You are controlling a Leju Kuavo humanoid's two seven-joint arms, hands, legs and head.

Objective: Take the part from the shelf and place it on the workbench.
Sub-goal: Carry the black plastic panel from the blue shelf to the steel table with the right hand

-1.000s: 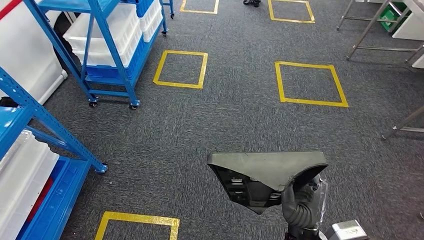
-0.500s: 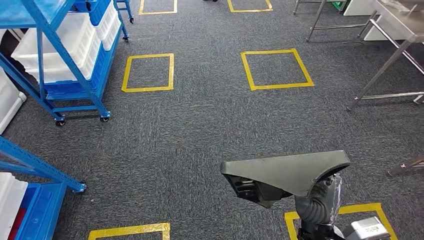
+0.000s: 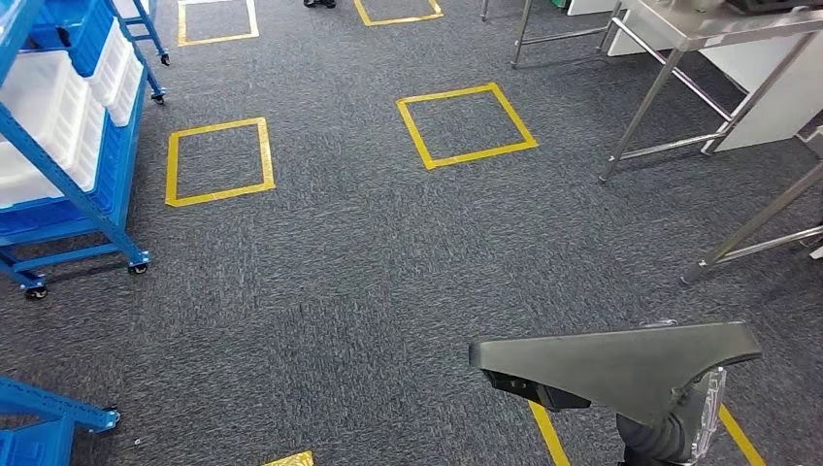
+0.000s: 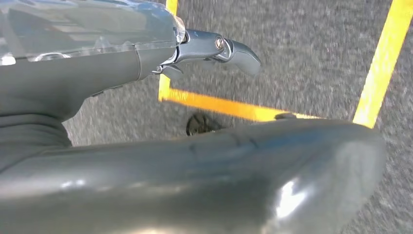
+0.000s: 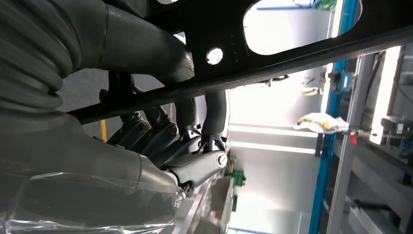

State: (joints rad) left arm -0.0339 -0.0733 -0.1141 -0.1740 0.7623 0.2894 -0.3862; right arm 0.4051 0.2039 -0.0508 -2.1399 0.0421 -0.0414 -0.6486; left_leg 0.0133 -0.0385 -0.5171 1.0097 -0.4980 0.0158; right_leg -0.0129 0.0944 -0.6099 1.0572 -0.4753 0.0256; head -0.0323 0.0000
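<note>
Right hand [image 3: 670, 427] is gripping the dark part [image 3: 621, 364] from underneath, carrying it tilted up over the grey carpet, well apart from the steel workbench [image 3: 718, 24] at the far right and from the blue shelf [image 3: 58, 146] at the left. We are judging the risks: the wide part is overhanging the hand on one side, so walking jolts could be tipping it loose, or its edge could be clipping a workbench leg. Right wrist view is giving us fingers [image 5: 195, 165] curled onto the part's ribbed underside [image 5: 272, 53], which head view is hiding. Left hand [image 4: 122, 73] is hanging over yellow floor tape [image 4: 219, 105]; it is open
</note>
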